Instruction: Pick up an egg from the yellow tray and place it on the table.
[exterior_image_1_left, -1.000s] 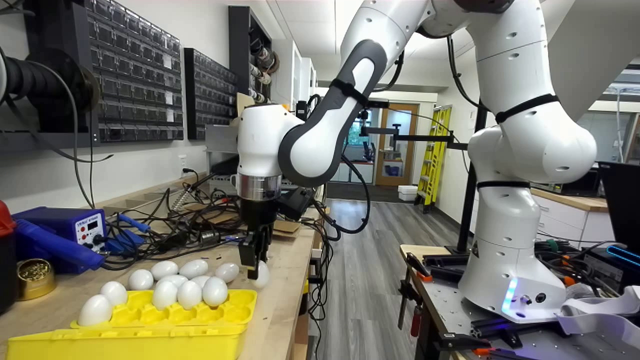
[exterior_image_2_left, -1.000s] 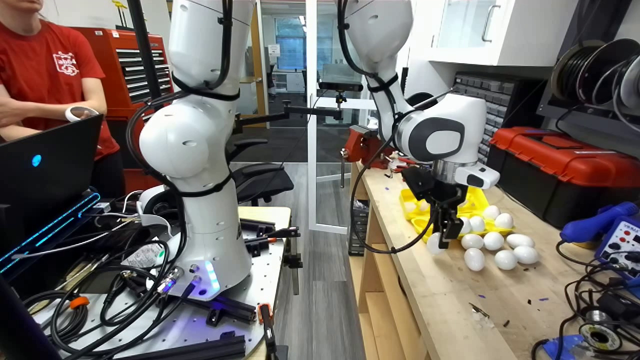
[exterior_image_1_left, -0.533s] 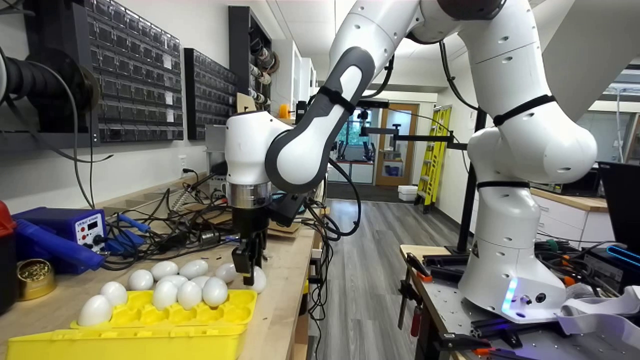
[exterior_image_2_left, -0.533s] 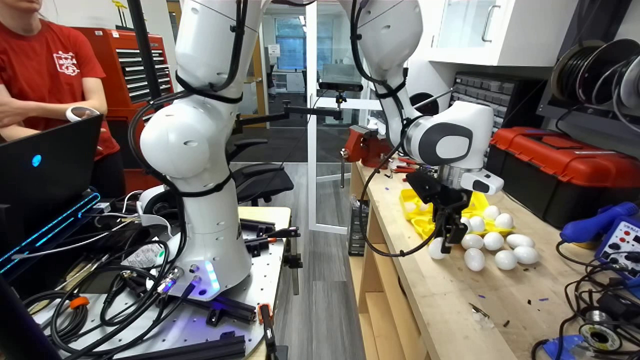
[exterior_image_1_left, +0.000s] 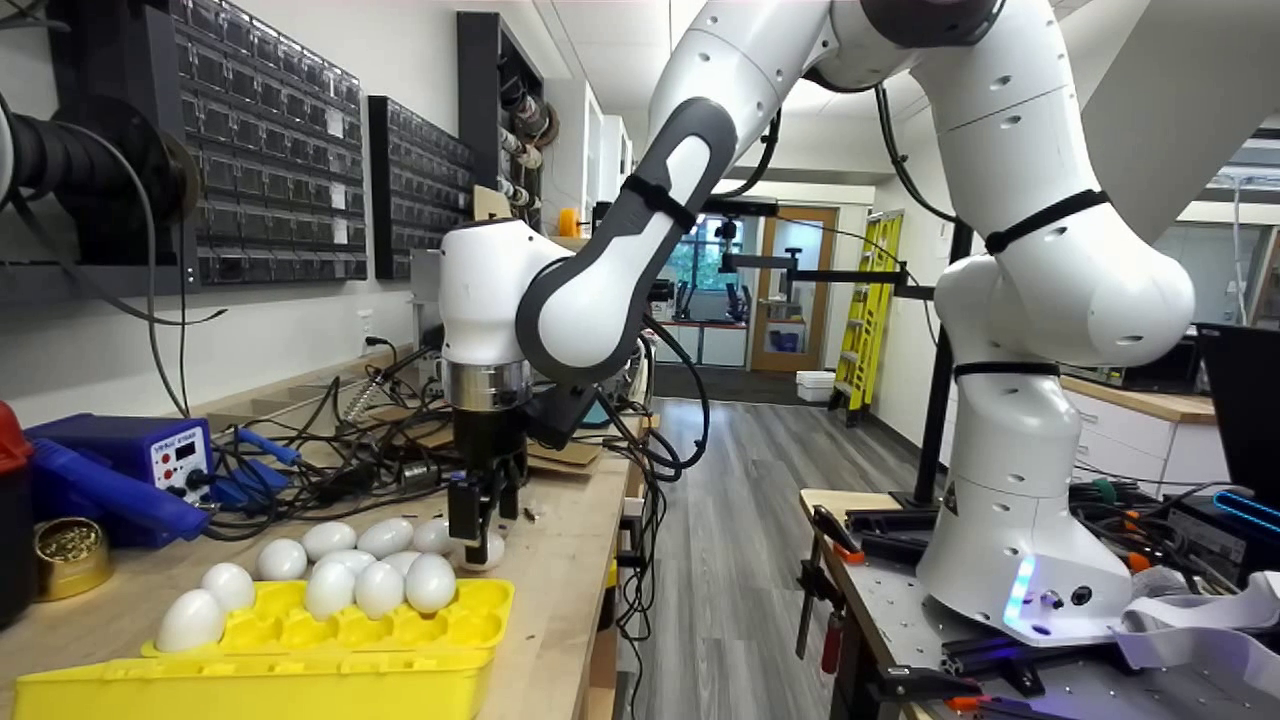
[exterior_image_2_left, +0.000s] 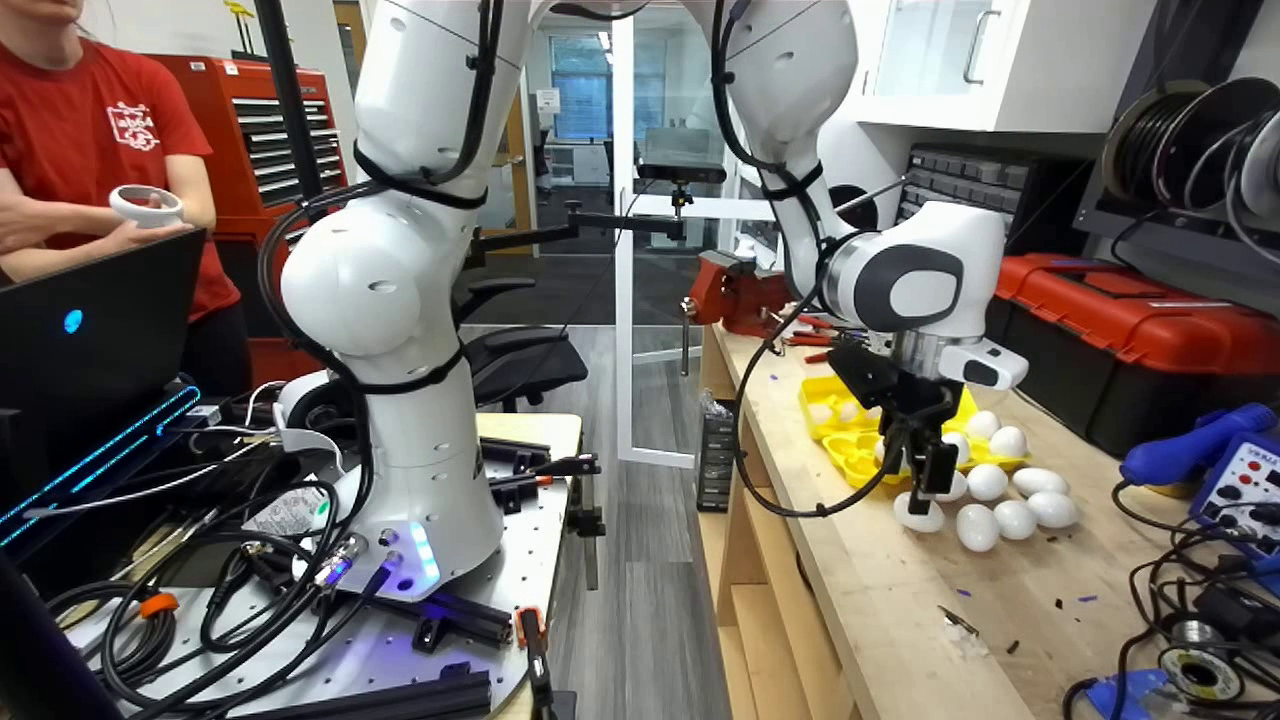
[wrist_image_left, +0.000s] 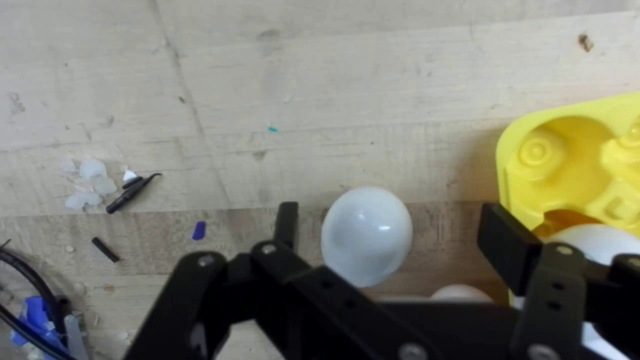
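Wrist view: pale wood table (wrist_image_left: 350, 90), scuffed and streaked. Littered toward the left edge with milky flakes (wrist_image_left: 102, 185), a black stick (wrist_image_left: 105, 249), a blue scrap (wrist_image_left: 199, 230). Black gripper (wrist_image_left: 393, 231) spread wide to either side of a white egg (wrist_image_left: 367, 235), bare wood in each gap. Egg on the table, near a corner of the yellow tray (wrist_image_left: 560, 145). In both exterior views, more eggs (exterior_image_2_left: 1050, 509) loose on the wood beside the tray, others in its pockets.

In an exterior view, along the wall (exterior_image_1_left: 290, 345): tangled cables (exterior_image_1_left: 400, 445), blue control box (exterior_image_1_left: 180, 455), parts drawers (exterior_image_1_left: 275, 150). Beyond, grey plank floor (exterior_image_1_left: 720, 520), yellow ladder (exterior_image_1_left: 868, 310) near a wooden door (exterior_image_1_left: 815, 300).

In an exterior view, red vise (exterior_image_2_left: 735, 295) at the table's far end, red-lidded toolbox (exterior_image_2_left: 1130, 310) by the wall. Across the floor, person (exterior_image_2_left: 100, 150) in red shirt, arms folded; black laptop (exterior_image_2_left: 110, 340) in front, red tool chest (exterior_image_2_left: 285, 140) behind.
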